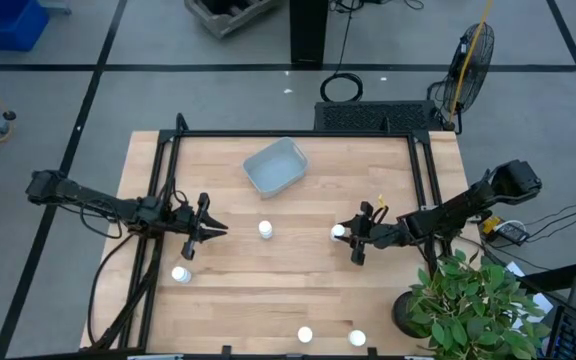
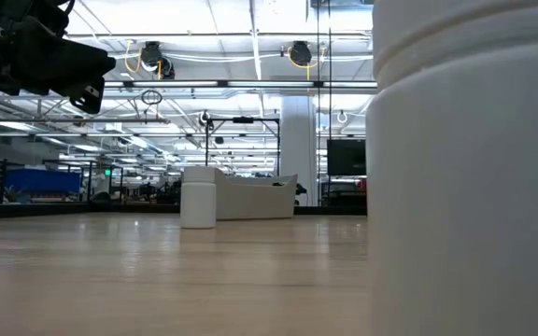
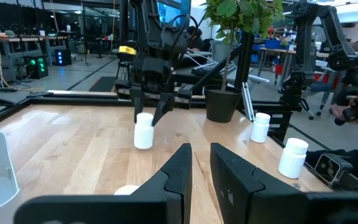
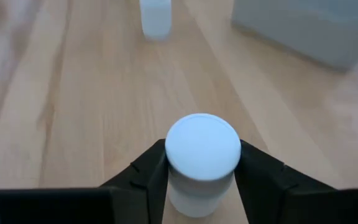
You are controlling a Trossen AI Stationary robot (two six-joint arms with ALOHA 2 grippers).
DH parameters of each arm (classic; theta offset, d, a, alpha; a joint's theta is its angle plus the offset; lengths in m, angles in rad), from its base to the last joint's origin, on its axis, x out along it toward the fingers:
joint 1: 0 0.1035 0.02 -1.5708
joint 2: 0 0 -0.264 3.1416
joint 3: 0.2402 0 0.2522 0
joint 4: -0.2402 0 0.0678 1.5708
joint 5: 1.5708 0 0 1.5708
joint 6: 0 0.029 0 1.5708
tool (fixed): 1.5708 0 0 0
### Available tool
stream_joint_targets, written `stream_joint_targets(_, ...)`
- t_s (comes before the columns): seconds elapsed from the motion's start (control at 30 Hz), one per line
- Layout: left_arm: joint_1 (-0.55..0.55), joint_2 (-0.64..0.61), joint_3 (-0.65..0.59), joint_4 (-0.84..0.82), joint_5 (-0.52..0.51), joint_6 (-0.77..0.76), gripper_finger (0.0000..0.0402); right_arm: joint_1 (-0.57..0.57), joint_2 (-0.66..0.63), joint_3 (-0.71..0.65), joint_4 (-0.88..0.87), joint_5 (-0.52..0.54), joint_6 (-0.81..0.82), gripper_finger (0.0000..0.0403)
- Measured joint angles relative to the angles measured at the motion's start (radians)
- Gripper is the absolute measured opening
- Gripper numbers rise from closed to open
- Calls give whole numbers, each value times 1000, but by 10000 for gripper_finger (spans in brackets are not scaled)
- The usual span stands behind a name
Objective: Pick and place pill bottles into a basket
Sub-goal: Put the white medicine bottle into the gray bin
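No bottle sits in the basket [image 1: 276, 166] at twelve o'clock on the worktop [image 1: 298, 290] yet: the right claw [image 4: 202, 171] pinches one bottle [image 4: 202, 158] at three o'clock, four stand loose, the left claw [image 1: 211, 229] waits slightly open.

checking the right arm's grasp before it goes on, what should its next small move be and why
Probably keep lifting straight up. The right gripper has its jaws on either side of a pill bottle that is held just above the table, touching its sides. The basket sits farther back and holds no bottles, so a lift must come before carrying.
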Motion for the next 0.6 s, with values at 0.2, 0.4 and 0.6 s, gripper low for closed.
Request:
stream_joint_targets(0.2,0,0,0,0,0,0,62,-38,0,0,208,10,-126,144)
stream_joint_targets(0.4,0,0,0,0,0,0,62,-138,0,15,343,-18,-203,145)
stream_joint_targets(0.6,0,0,0,0,0,0,62,-230,16,104,338,-97,-249,144)
